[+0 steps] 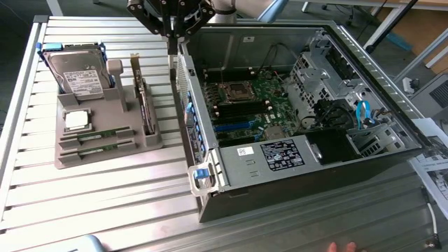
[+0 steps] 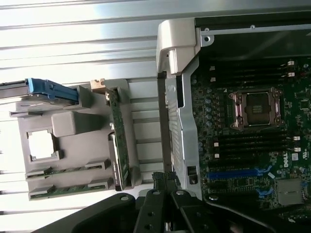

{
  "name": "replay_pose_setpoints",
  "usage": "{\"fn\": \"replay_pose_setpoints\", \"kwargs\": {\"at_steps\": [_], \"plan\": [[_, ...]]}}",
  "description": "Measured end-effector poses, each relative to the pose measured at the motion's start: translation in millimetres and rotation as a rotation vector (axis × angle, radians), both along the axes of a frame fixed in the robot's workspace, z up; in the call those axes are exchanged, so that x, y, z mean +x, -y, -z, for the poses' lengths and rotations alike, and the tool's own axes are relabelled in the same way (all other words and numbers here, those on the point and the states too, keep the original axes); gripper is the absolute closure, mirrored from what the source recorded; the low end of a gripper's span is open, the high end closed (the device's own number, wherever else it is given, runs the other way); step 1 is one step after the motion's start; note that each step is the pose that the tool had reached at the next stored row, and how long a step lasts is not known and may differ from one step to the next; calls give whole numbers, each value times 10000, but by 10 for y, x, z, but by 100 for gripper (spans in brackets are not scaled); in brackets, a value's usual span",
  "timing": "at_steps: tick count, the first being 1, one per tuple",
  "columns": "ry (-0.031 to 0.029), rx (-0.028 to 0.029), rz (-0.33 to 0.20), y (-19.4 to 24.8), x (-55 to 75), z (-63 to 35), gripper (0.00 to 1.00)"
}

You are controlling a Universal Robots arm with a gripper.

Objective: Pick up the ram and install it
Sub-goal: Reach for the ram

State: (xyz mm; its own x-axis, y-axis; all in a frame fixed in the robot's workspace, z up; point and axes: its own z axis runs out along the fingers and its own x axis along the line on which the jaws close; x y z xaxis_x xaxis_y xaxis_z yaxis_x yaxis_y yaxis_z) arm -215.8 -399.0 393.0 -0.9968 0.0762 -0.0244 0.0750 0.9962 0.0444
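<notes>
Here, on the slatted table point(image 1: 105, 199), a grey holder point(image 1: 150, 143) carries the parts. At its near end the ram point(image 1: 91, 153) stands on its long edge in a slot, untouched, with a second green stick point(image 1: 94, 137) in the slot just behind it. Further back sit the square processor chip point(image 1: 75, 119), the upright expansion card point(image 1: 144, 100) and the hard drive point(image 1: 83, 76). On the exterior view's right lies the open computer case point(image 1: 294, 194). Farthest back, the gripper point(image 1: 173, 37) hangs over the case's wall, fingers pressed together, holding nothing.
</notes>
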Motion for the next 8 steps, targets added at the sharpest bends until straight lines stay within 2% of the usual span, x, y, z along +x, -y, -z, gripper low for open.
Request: {"fn": "replay_pose_setpoints", "kwargs": {"at_steps": [8], "plan": [[1, 0, 0, 0, -204, 1, 89]]}}
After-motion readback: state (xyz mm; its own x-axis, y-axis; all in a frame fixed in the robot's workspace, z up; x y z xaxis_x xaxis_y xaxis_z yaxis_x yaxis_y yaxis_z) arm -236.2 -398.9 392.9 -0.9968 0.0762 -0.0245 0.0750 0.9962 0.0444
